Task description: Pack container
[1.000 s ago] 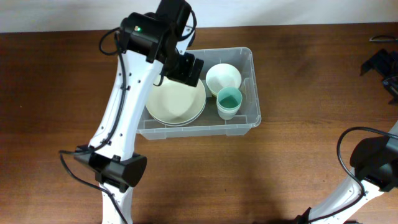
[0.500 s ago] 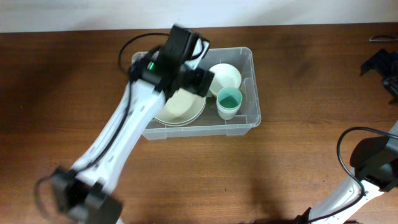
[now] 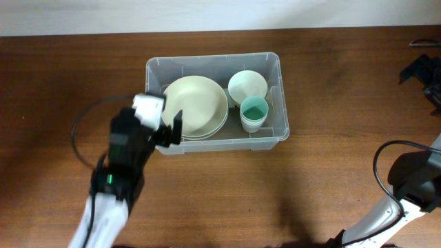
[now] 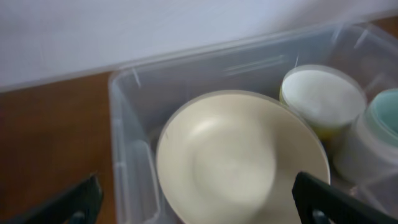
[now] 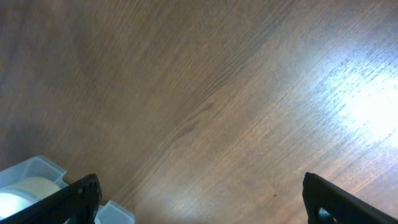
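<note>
Container [image 3: 213,58]: clear, colourless rectangular bin with rounded corners and a rimmed edge. The walls are see-through down to the brown wooden worktop [image 3: 331,176]. It sits at the far centre of the worktop, long side across.

Contents: cream plates [image 3: 195,105] stacked in the left part; cream bowl [image 3: 247,85] at far right; cup with teal inside [image 3: 253,112] just beside the bowl, on the near side.

Left tool [image 3: 170,129]: at the container's near-left corner, fingers spread wide, nothing between them.

Right tool [image 5: 199,186]: spread, empty, over bare worktop.
</note>
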Motion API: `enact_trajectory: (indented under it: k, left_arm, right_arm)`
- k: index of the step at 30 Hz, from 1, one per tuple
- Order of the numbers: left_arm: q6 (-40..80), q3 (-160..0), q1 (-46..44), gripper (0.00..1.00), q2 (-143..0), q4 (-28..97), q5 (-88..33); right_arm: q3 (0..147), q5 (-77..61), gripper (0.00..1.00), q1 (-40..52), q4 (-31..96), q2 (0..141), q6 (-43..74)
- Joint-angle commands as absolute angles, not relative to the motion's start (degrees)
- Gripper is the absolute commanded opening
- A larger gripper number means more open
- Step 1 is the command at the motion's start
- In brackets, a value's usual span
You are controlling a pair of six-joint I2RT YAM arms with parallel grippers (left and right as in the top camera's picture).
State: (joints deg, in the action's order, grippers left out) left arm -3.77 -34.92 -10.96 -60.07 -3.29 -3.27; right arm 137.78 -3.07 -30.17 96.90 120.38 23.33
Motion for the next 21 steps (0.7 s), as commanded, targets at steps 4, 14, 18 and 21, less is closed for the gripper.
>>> enact_trajectory:
  k: [4,14,18,21]
  left_arm:
    - [-4.84,-17.04,-7.88,0.99,-38.79,-14.24,-6.24]
    - [-4.84,-10.26,-2.87,0.99,-19.62,-14.09,-6.44]
    - [-4.82,-8.99,-1.17,0.99,-15.94,-14.15,-6.7]
    - [-4.82,-6.37,-0.56,0.99,-14.41,-15.05,-6.85]
  right_arm:
    - [137.78,-3.2,0.99,-30.02,97.1,120.16,22.94]
    - [137.78,-3.2,0.99,-30.02,97.1,120.16,22.92]
    - [137.78,-3.2,0.99,-30.02,97.1,120.16,22.94]
    - [137.78,-3.2,0.99,-30.02,97.1,120.16,22.94]
